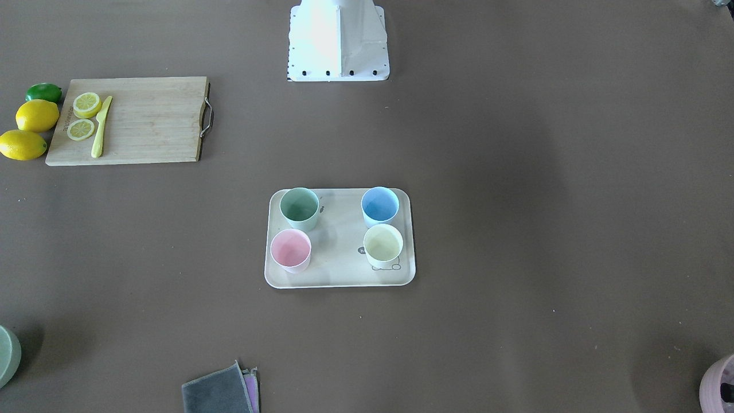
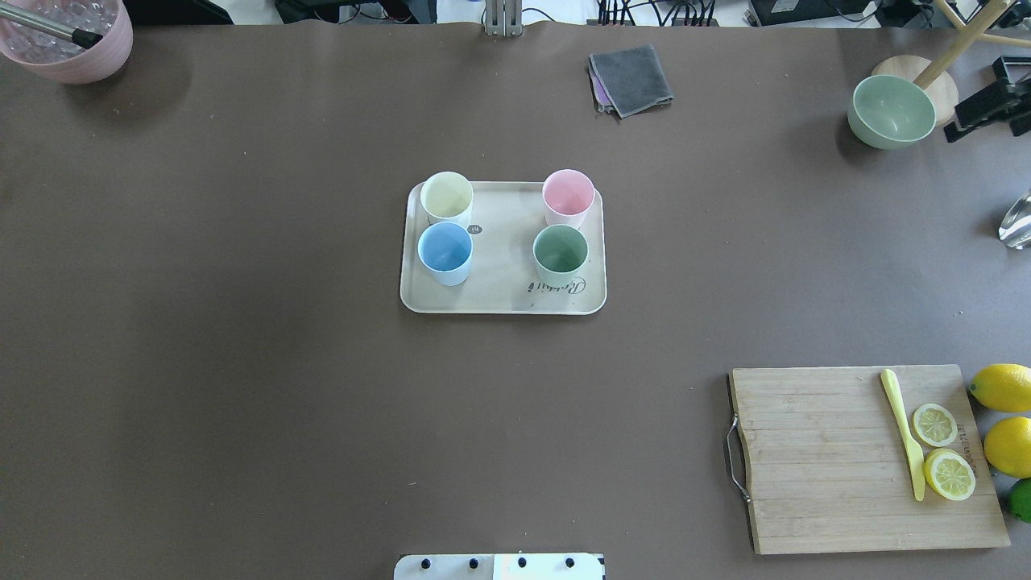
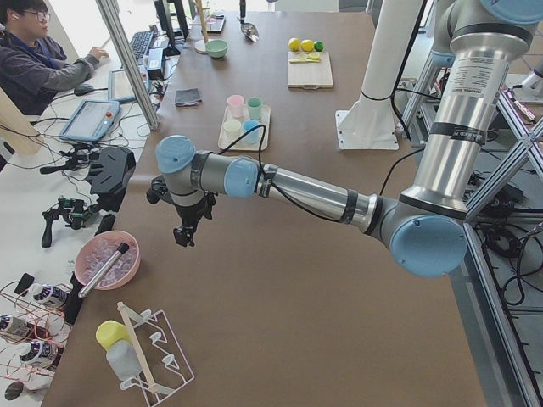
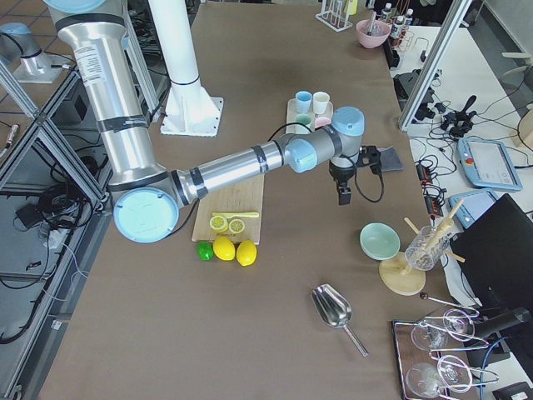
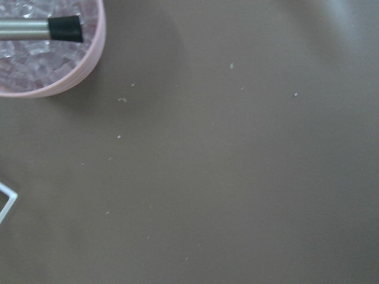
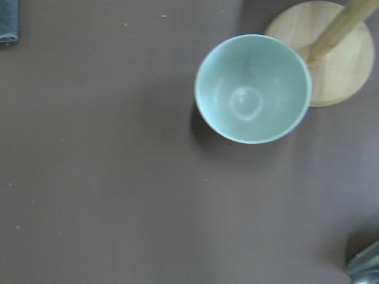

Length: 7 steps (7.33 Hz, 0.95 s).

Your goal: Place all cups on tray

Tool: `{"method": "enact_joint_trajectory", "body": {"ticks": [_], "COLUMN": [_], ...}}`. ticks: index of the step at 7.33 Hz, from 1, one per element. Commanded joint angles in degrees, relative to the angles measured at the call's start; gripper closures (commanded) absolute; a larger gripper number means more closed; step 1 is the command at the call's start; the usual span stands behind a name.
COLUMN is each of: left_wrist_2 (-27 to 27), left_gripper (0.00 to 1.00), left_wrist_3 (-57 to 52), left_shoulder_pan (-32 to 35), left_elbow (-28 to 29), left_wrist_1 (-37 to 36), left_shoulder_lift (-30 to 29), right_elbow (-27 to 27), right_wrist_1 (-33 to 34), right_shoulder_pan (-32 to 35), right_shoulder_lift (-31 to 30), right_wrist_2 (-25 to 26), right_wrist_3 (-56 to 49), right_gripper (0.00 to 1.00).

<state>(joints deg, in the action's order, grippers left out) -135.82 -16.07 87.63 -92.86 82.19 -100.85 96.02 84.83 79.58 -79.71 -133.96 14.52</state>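
Observation:
The cream tray [image 2: 499, 300] lies mid-table. On it stand all four cups, upright: pale yellow [image 2: 446, 196], pink [image 2: 568, 193], light blue [image 2: 445, 247] and mint green [image 2: 560, 250]. The front-facing view shows the same tray [image 1: 338, 269] with green [image 1: 299, 205], blue [image 1: 379, 204], pink [image 1: 290, 248] and yellow [image 1: 383, 244]. My left gripper [image 3: 184, 233] hangs above the table near the mauve pot, far from the tray. My right gripper [image 4: 343, 197] hangs beyond the tray near the mint bowl. Both show only in side views; they are open.
A wooden cutting board [image 2: 838, 459] holds lemon slices and a yellow knife [image 2: 902, 431], with lemons and a lime beside it. A mint bowl [image 2: 892, 111] and wooden stand sit far right. The mauve pot [image 2: 68, 36] is far left, a grey cloth [image 2: 632, 78] far centre.

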Motion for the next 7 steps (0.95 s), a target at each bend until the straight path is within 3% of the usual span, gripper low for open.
{"method": "enact_joint_trajectory", "body": {"ticks": [1,3,7], "left_wrist_2": [-2.69,-2.7,-2.17], "left_gripper": [0.02,0.02,0.02], "left_wrist_3": [-5.63,-5.11,-5.37], "left_shoulder_pan": [4.3,6.06,7.91], "left_elbow": [0.04,-0.13,0.4], "left_wrist_1": [-0.72,7.43,7.55], "left_shoulder_lift": [8.01,15.21,18.49], "right_elbow": [-0.22,-2.23,-3.21], "right_wrist_1": [3.23,2.89,2.63], "right_shoulder_pan": [8.38,8.58,8.58], "right_shoulder_lift": [-10.14,-15.63,-15.91], "right_wrist_2": [0.52,3.87,3.26], "right_wrist_3": [-17.62,-17.87,-17.86], "right_gripper": [0.0,0.0,0.0]}}
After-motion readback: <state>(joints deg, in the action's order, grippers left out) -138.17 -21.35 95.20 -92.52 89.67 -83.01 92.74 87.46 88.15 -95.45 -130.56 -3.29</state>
